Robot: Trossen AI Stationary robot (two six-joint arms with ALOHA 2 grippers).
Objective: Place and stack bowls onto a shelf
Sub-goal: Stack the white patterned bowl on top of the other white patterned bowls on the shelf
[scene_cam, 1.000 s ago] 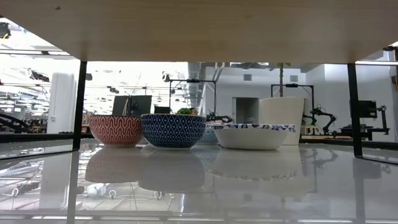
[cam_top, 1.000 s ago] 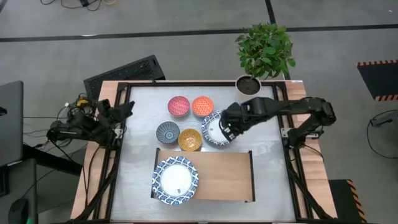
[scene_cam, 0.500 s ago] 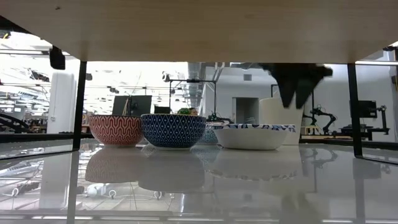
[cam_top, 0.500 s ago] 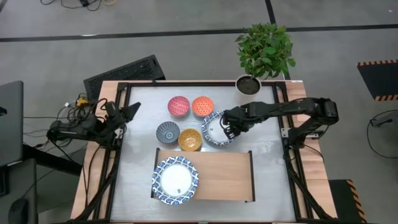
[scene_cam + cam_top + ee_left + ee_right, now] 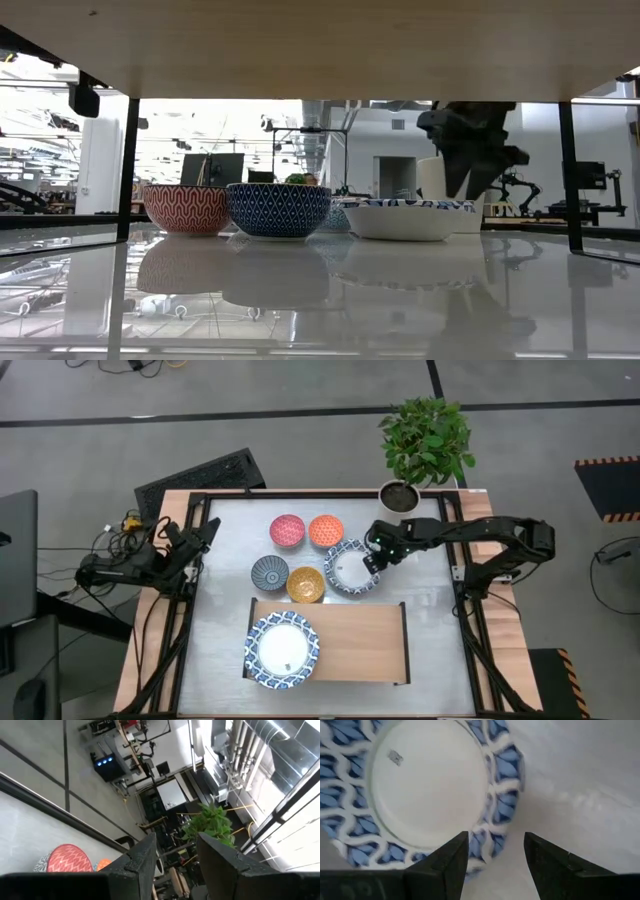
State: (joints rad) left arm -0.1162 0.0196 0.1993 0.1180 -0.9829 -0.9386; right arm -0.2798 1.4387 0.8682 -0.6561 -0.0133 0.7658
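Large blue-and-white bowl (image 5: pixel 349 568) on the table (image 5: pixel 430 605), just beyond the shelf's (image 5: pixel 350 640) far edge: white inside, leaf-patterned rim, and a small grey sticker (image 5: pixel 395 756) whose writing cannot be read. Right gripper (image 5: pixel 374 555), fingers parted and empty, above its right rim. A second blue-and-white bowl (image 5: pixel 282 650) sits on the shelf's left end. Pink-red (image 5: pixel 287 530), orange (image 5: pixel 326 530), dark blue-grey (image 5: pixel 269 572) and yellow (image 5: pixel 305 584) bowls cluster alongside. Left gripper (image 5: pixel 203 537), fingers apart, waits at the left edge.

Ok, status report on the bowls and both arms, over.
Right gripper open at table's large blue-and-white bowl rim. Left gripper idle, open. One large bowl on shelf. Path clear.
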